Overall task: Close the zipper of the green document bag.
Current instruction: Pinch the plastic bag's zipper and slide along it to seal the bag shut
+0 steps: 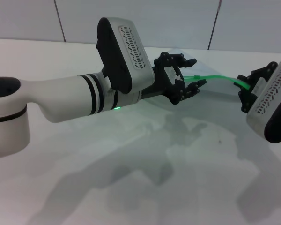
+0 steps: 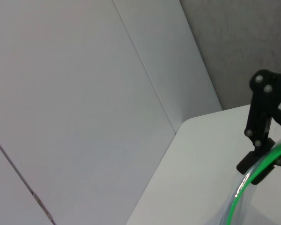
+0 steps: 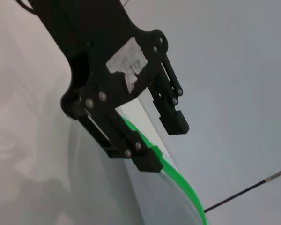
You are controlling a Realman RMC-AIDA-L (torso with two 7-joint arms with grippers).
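Note:
The green document bag point(image 1: 214, 93) is a faint translucent sheet spanning between my two grippers above the white table. Its zipper point(image 1: 218, 77) shows as a bright green strip arching from one gripper to the other. My left gripper point(image 1: 197, 72) is open, and the strip's near end lies against its lower finger point(image 3: 147, 159). At the strip's far end my right gripper point(image 1: 244, 90) appears shut on the zipper point(image 2: 239, 197), as the left wrist view shows point(image 2: 264, 166). The bag's plastic point(image 3: 150, 201) hangs below the strip. I cannot make out the slider.
The white table point(image 1: 145, 154) stretches below both arms, marked only by their shadows. A grey panelled wall point(image 1: 145, 18) closes off the back. My left arm's thick white forearm point(image 1: 61, 101) reaches across from the left.

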